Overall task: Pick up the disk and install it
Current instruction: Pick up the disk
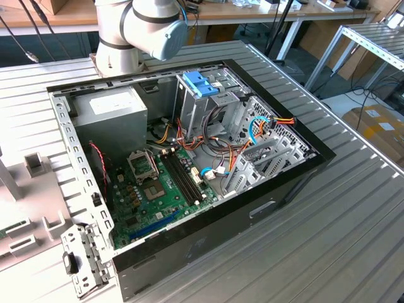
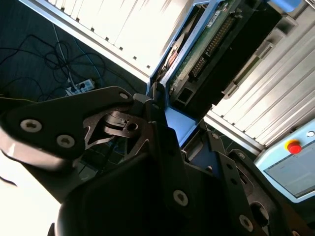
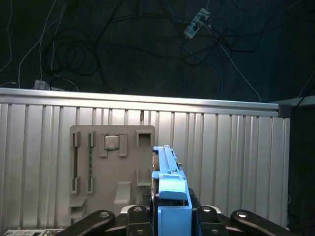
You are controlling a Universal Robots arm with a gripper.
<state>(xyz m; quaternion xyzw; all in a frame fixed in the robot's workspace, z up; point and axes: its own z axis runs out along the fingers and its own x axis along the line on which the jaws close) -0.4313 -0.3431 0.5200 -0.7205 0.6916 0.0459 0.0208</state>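
The disk (image 3: 170, 194), a dark drive in a light blue carrier frame, stands on edge between the black fingers of my gripper (image 3: 170, 219) in the first wrist view. My gripper is shut on it. The second wrist view shows the disk (image 2: 216, 44) from its connector end, with a green circuit board and blue frame, held in my gripper (image 2: 179, 125) above the ribbed metal table. In the exterior view the arm (image 1: 142, 28) rises at the back, behind the open computer case (image 1: 297, 180).
Inside the case are a metal drive cage (image 1: 221, 113) topped by a blue-latched bracket (image 1: 201, 83), a green motherboard (image 1: 158, 186) and a grey power supply (image 1: 113, 113). A beige fixture plate (image 3: 113, 167) lies on the ribbed table (image 3: 231, 157). A box with a red stop button (image 2: 294, 147) stands nearby.
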